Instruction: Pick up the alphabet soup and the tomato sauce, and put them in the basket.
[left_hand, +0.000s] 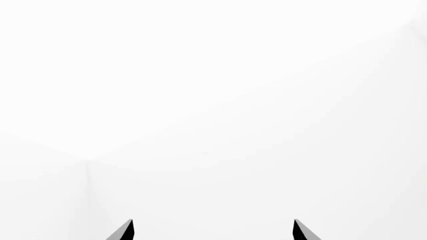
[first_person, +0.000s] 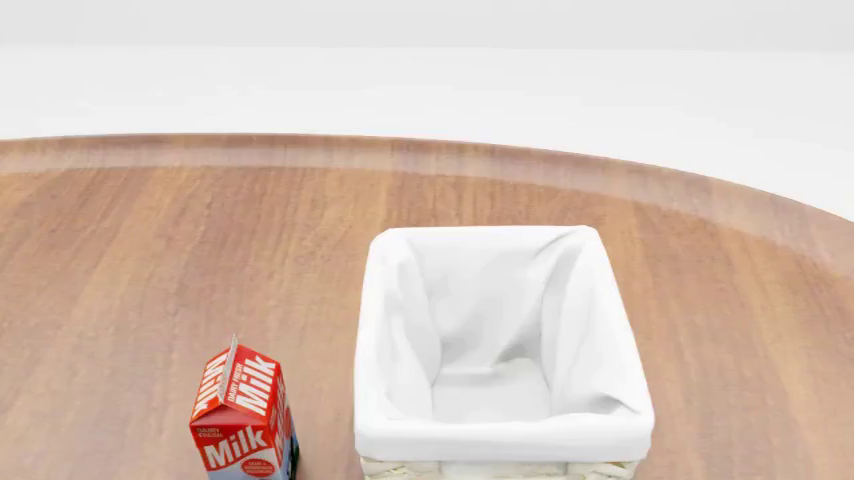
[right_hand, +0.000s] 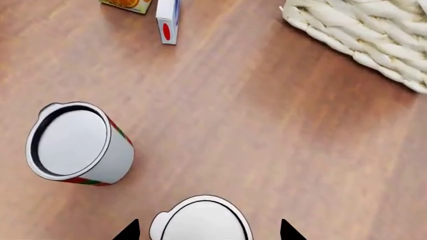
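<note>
While right gripper (right_hand: 208, 231) hangs spread over silver-topped can (right_hand: 202, 220) (label hidden, likely alphabet soup), jaws straddle it for straight-down grab, nothing held. Tomato sauce (right_hand: 79, 144) upright just beside. Basket (first_person: 505, 345) empty, near milk carton (first_person: 244, 415). Left gripper (left_hand: 212, 231) spread, facing blank white.

1. Desk (first_person: 160, 250): round-edged top, warm brown wood grain, glossy strip along the far rim.
2. Beyond the far edge: plain white floor (first_person: 534, 90), flat and featureless.
3. Top strip: pale grey-white wall (first_person: 427, 20).
4. Light: even, diffuse, soft shadows only.
</note>
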